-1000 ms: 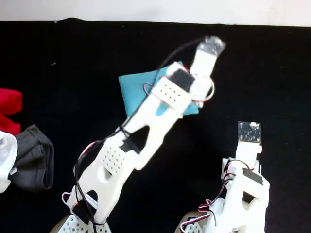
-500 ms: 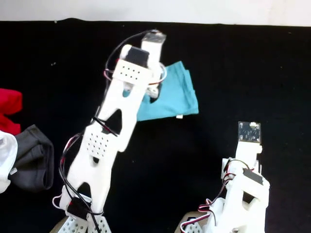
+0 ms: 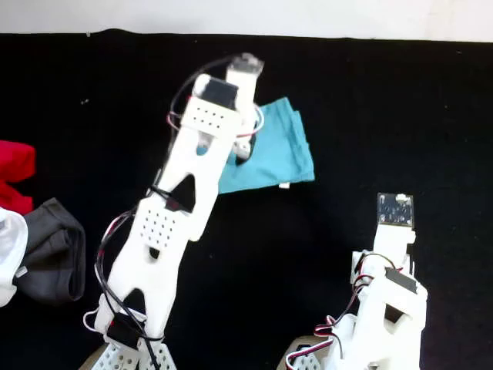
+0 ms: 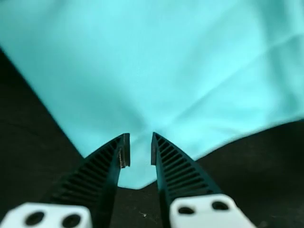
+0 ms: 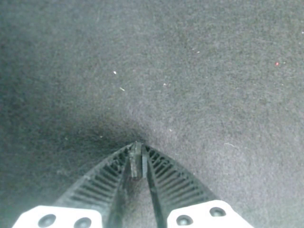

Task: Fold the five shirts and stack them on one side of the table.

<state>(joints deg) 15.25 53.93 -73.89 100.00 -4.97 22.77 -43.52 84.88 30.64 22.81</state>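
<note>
On the far middle of the black table (image 3: pixel 385 116), a teal shirt (image 3: pixel 273 150) lies flat in a roughly folded, rumpled rectangle, apart from the other garments. The left arm (image 3: pixel 177 223) stretches from its base at the near edge up and over the shirt's left part, covering that side in the high view. Seen from the left wrist, the left end effector (image 4: pixel 140 152) hangs just above the teal cloth near one of its edges, where the fabric meets the dark table. Its two ribbed black fingers (image 4: pixel 107 166) are parted by a narrow gap and nothing is between them. The right arm (image 3: pixel 385 308) sits low at the near right, well apart from the teal shirt. The right end effector (image 5: pixel 137 164) has its fingertips pressed together on nothing, above bare table. At the left edge of the table lies a small heap of other clothes (all crumpled, none folded): a red shirt (image 3: pixel 15 173) farthest back, a dark grey shirt (image 3: pixel 54 254) nearer, and a white shirt (image 3: pixel 8 258) touching the grey one.
</note>
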